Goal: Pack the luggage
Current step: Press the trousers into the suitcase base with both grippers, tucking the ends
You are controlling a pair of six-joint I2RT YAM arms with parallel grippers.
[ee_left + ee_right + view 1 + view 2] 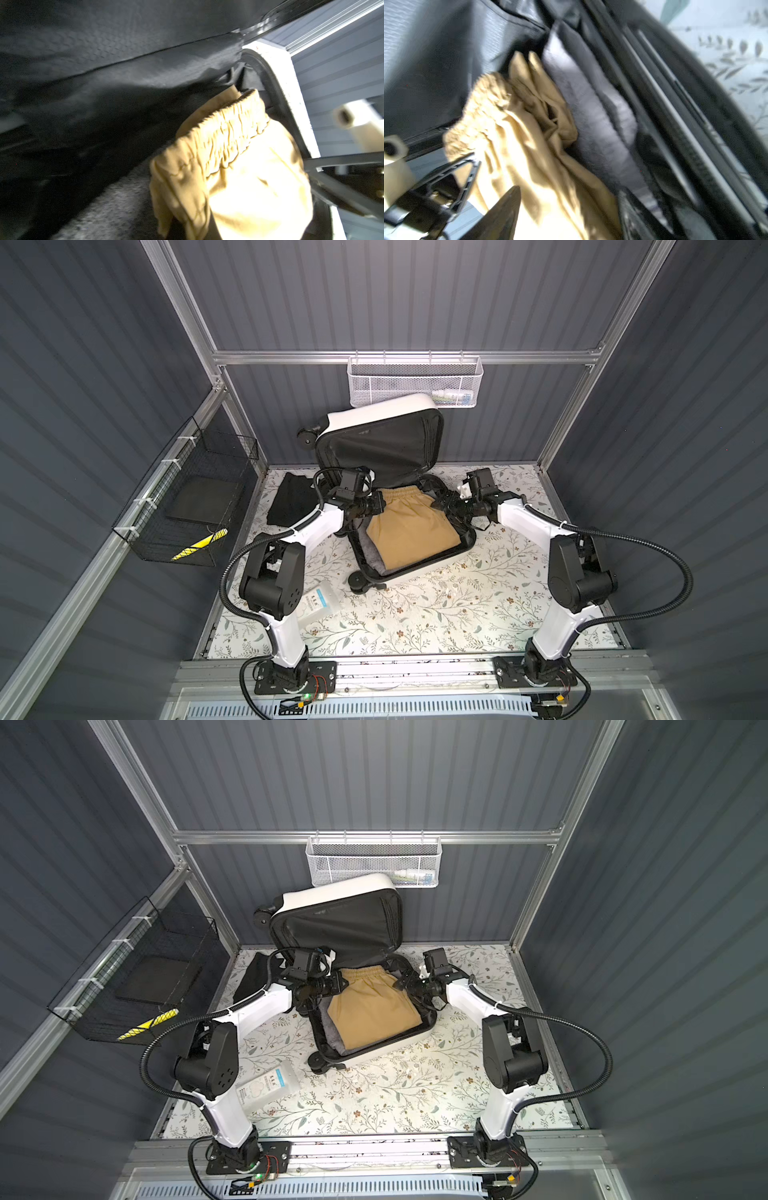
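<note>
The luggage [382, 414] [340, 890] lies open on the table, its black-lined lid leaning against the back wall. In its lower half, tan shorts [407, 531] [370, 1011] [249, 176] [519, 135] with an elastic waistband lie on a grey garment [374, 551] [116, 207] [591, 116]. My left gripper [377, 504] [338, 982] sits at the left end of the waistband; whether it pinches the cloth is unclear. My right gripper [438, 504] [400, 982] [569, 189] is at the right end, jaws spread, with tan cloth lying between the fingers.
A folded black garment [291, 497] lies left of the luggage. A clear packet [318, 601] lies near the left arm's base. A white mesh basket [415, 381] hangs on the back wall above the lid. A black wire basket [187, 506] hangs on the left wall.
</note>
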